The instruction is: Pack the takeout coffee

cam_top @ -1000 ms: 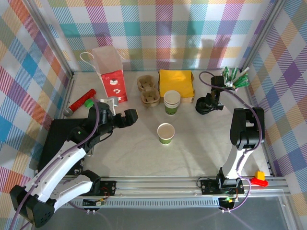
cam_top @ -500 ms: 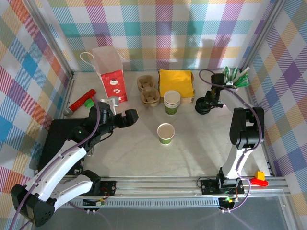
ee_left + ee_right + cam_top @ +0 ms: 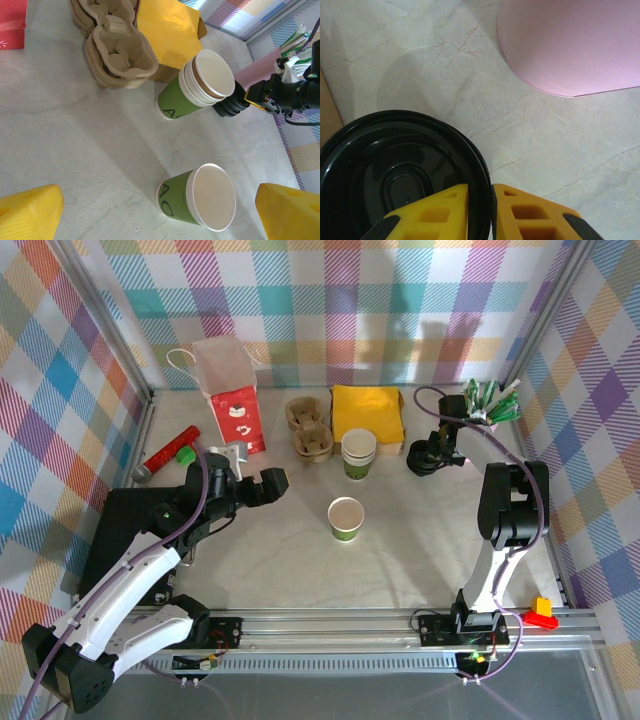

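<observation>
Right gripper [image 3: 480, 206]: clenched on lid [image 3: 405, 165] rim
Left gripper [image 3: 160, 215]: released, jaws wide
Cup [image 3: 212, 197]: just ahead, below left fingers

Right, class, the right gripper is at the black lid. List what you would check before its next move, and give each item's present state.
1. Right gripper closed on the rim of the lid: ok.
2. Only one lid pinched: cannot tell; a second rim shows just outside it.
3. Lone cup upright, mouth uncovered: ok.
4. Coffee in that cup: cannot tell.
5. Left gripper open, apart from the cup: ok.
6. Bag standing upright: ok.
</observation>
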{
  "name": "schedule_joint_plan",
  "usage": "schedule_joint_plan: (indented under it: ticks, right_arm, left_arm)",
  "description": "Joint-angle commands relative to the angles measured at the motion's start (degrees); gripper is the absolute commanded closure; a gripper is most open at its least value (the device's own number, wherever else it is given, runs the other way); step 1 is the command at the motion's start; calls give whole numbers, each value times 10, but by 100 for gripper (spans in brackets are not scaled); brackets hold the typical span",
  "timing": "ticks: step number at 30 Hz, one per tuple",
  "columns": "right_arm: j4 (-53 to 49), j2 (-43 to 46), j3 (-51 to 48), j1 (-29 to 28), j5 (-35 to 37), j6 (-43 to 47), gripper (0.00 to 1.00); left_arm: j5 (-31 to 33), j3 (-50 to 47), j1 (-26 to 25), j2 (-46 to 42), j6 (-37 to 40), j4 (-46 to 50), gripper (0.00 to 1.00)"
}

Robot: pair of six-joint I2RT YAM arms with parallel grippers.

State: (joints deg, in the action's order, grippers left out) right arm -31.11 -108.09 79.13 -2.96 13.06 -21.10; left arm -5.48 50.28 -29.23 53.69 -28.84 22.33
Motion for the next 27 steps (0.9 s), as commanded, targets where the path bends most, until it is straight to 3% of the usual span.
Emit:
schedule_joint_plan:
  ticks: [1,17,27]
  right_arm:
    - [-10,4,13,-2,9,8,82]
    - [-49,77,6,-10,11,15,86]
    - [-90,202,-40,-54,-26,27,88]
  left_arm:
    - [-2,0,-7,-2,10,-9,2]
    - [-6,2,-7,-8,9,-7,2]
    - [-33,37,-29,-9,3,-9,3]
